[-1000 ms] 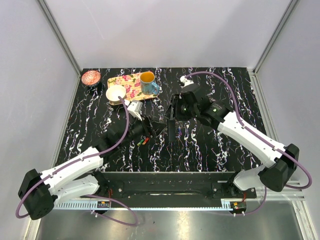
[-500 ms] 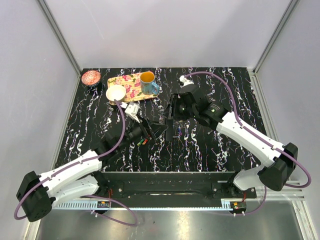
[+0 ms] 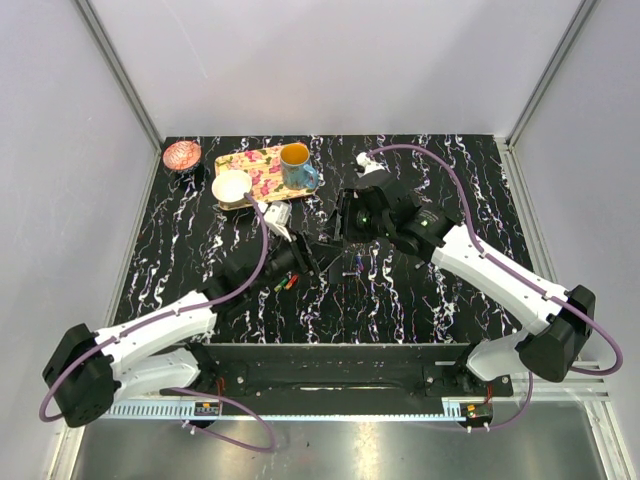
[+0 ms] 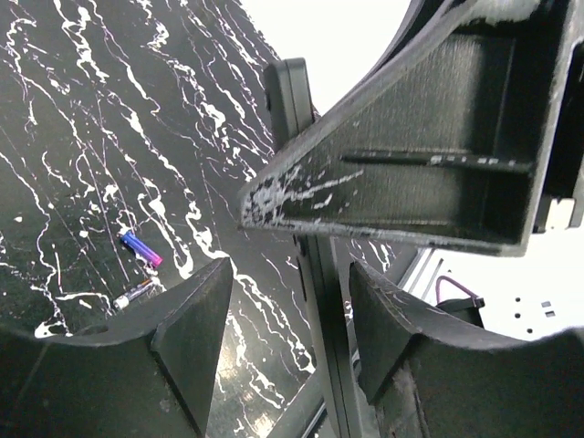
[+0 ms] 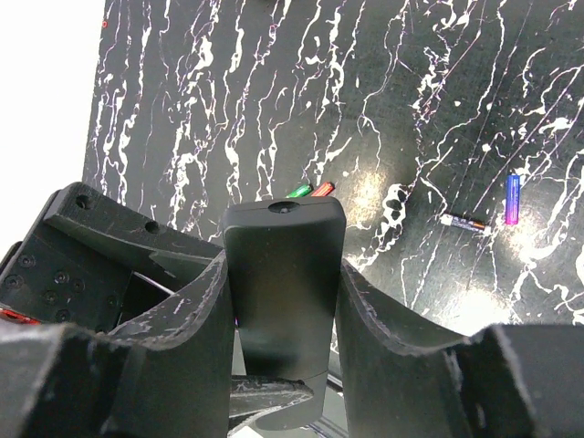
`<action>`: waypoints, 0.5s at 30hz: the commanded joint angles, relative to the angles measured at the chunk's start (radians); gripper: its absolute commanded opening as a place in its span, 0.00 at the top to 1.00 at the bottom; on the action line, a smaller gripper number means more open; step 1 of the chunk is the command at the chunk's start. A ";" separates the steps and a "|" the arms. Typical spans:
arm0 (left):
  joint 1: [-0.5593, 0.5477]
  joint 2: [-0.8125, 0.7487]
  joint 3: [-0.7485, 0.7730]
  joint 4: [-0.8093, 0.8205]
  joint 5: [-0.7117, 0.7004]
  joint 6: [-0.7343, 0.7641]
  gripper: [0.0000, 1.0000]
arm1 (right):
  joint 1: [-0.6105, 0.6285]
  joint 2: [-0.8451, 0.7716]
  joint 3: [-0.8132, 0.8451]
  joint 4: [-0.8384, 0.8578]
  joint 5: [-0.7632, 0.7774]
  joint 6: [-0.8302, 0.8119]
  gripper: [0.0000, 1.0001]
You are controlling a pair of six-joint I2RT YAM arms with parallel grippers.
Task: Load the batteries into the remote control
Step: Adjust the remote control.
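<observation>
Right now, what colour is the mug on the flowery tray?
The mug is blue outside and orange inside. It shows best in the top external view.

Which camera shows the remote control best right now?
Right wrist: the remote control faces the lens, clamped in the right pincer. Left wrist shows only its thin edge; the top view, a dark sliver.

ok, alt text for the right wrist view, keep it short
The right hand grips the black remote control, end pointing away, with the black marbled table behind it. Loose on the table: a red and green battery pair just past the remote's end, and a blue-purple battery beside a dark battery off to the right.
</observation>
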 commanded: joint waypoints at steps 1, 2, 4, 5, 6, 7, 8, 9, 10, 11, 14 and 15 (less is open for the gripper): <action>-0.006 0.028 0.073 0.075 0.017 0.008 0.42 | 0.016 -0.011 0.006 0.041 0.014 0.015 1.00; -0.006 0.031 0.078 0.075 0.020 0.008 0.42 | 0.018 -0.011 0.004 0.041 0.017 0.015 1.00; -0.006 0.039 0.086 0.081 0.023 0.009 0.42 | 0.016 -0.009 0.004 0.042 0.014 0.014 1.00; -0.006 0.044 0.087 0.082 0.023 0.009 0.44 | 0.019 -0.008 0.004 0.041 0.015 0.014 1.00; -0.006 0.047 0.087 0.085 0.025 0.008 0.45 | 0.018 -0.006 0.004 0.042 0.012 0.015 1.00; -0.006 0.050 0.087 0.093 0.028 0.008 0.47 | 0.018 -0.005 0.004 0.041 0.012 0.014 1.00; -0.006 0.056 0.087 0.096 0.031 0.006 0.53 | 0.019 -0.005 0.001 0.042 0.011 0.012 1.00; -0.006 0.057 0.089 0.098 0.034 0.006 0.56 | 0.019 -0.005 0.003 0.042 0.009 0.014 1.00; -0.006 0.059 0.089 0.102 0.035 0.005 0.60 | 0.019 -0.002 0.000 0.044 0.006 0.012 1.00; -0.006 0.063 0.090 0.104 0.038 0.005 0.63 | 0.019 0.000 -0.002 0.044 0.005 0.014 1.00; -0.006 0.071 0.092 0.105 0.048 0.002 0.73 | 0.021 0.002 -0.002 0.044 0.000 0.009 1.00; -0.006 0.074 0.092 0.105 0.052 0.003 0.80 | 0.021 0.003 -0.002 0.044 -0.001 0.009 1.00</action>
